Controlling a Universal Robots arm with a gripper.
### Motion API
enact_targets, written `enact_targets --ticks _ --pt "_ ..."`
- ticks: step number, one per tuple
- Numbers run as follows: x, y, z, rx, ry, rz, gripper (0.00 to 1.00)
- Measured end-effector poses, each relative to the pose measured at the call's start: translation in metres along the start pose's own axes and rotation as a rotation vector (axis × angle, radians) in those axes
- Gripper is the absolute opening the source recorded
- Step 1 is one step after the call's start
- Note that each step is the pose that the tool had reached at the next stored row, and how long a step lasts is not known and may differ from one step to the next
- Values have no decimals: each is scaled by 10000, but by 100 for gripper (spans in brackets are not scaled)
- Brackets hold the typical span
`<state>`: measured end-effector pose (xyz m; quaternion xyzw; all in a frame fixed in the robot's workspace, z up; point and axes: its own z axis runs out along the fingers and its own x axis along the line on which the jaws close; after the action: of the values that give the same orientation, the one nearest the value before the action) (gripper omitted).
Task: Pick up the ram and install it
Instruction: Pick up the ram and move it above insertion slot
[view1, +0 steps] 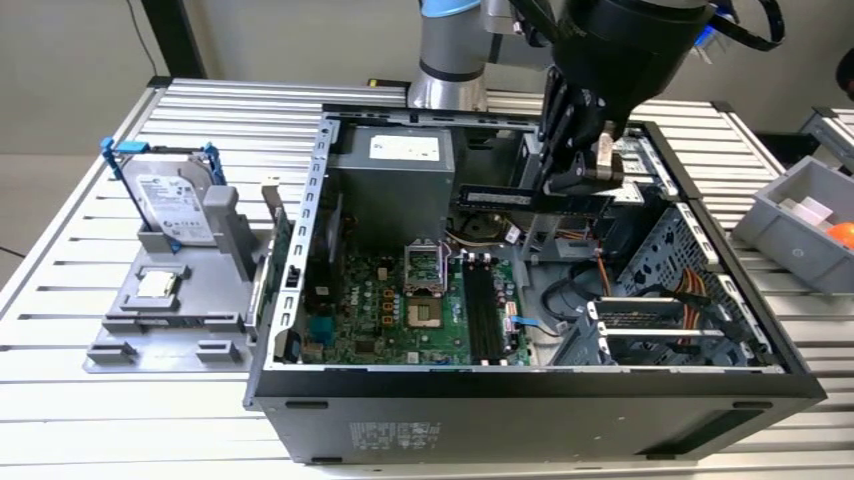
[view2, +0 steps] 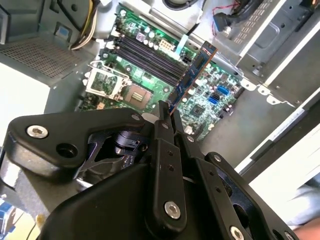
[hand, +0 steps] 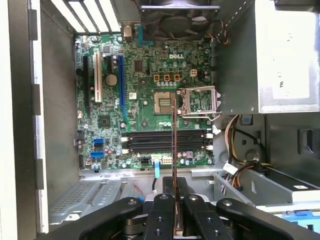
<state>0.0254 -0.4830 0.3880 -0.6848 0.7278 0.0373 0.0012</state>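
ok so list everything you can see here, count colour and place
ram: one, dark with black chips, held above the open case
computer case: one, black and grey, open, mid table
motherboard: one, green, inside the case
memory slots: four, black, empty, on the motherboard
fan: one, black, at a case wall
hard drive: one, silver in blue frame, upright in the holder
holder: one, grey, exterior view's left of the case
square chip: one, silver, on the holder
bin: one, grey, exterior view's right
table: one, silver slats, under everything
arm: one, grey, behind the case
jaws: one pair, black, shut on the ram
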Motion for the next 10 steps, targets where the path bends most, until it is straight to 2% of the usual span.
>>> enact_targets --ticks 10 --pt "-154 9 8 0 1 0 0"
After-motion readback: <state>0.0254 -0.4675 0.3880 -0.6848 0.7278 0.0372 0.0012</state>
